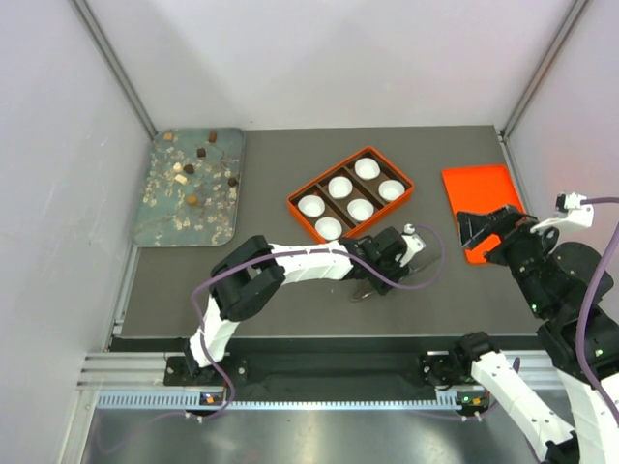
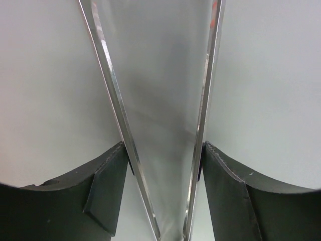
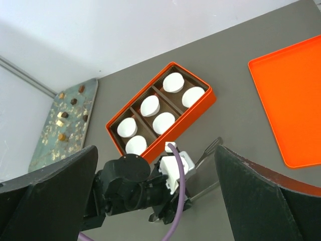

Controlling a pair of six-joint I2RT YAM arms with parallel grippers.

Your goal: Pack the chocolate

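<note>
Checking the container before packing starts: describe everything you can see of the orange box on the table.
The orange box is a shallow open rectangle, seemingly card, with a brown corrugated liner whose dividers form three compartments. Each holds two white paper cups, all six looking empty. It lies flat on the grey table, turned diagonally, near the middle. Nothing grips it.

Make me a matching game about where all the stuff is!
Things:
1. chocolates
2. cups
3. lid
4. tongs

Places:
A. inside the box
B. between the fingers of the left claw
C. on the tray, far left
D. lying flat on the right side

Pairs: 1-C, 2-A, 3-D, 4-B
</note>
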